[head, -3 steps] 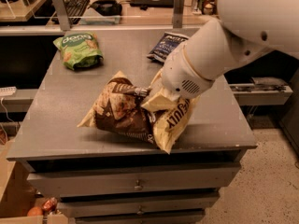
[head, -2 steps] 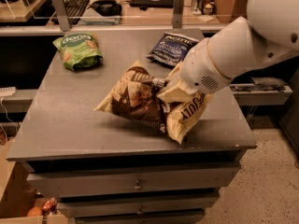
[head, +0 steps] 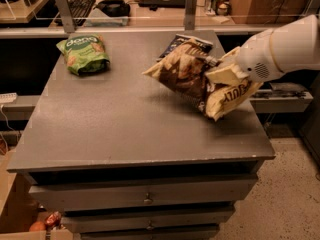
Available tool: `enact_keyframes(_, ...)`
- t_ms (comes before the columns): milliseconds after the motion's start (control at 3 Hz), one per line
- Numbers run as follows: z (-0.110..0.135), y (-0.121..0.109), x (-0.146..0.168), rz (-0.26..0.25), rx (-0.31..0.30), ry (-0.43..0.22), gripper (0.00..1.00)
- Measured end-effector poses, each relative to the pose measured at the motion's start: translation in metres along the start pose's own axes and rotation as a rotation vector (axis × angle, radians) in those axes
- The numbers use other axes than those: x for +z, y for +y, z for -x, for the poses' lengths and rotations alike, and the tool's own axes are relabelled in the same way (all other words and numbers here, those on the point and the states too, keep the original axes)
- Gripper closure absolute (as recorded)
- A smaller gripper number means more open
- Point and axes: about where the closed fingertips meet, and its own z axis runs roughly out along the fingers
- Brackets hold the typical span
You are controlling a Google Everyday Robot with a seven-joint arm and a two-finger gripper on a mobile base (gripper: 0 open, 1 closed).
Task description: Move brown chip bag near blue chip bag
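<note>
The brown chip bag (head: 192, 76), brown and cream-yellow, hangs tilted above the right side of the grey table (head: 125, 129). My gripper (head: 216, 68) is shut on the bag's right part, with the white arm (head: 280, 51) reaching in from the right. The blue chip bag (head: 176, 40) lies at the table's back right. It is mostly hidden behind the brown bag, and only its top edge and left corner show.
A small green bag (head: 84, 54) lies at the table's back left. Behind the table runs a rail with posts (head: 189, 6), and beyond it a desk with a keyboard (head: 81, 4). A low shelf (head: 285, 96) stands to the right. Drawers (head: 145, 196) sit below the tabletop.
The gripper has carried the brown chip bag from the table's front middle up, to the right and back, so that it now overlaps the blue bag in view.
</note>
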Motion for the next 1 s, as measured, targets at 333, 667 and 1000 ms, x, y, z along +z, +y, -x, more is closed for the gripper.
enact_keyframes(333,-0.010,-0.059,-0.012,-0.124,0.086,-0.041,1.00)
enact_keyframes(667,-0.019,-0.114,-0.022,-0.221,0.153,-0.035,1.00)
enact_keyframes(1000,-0.033,-0.159,-0.025,-0.304,0.220,-0.010,1.00)
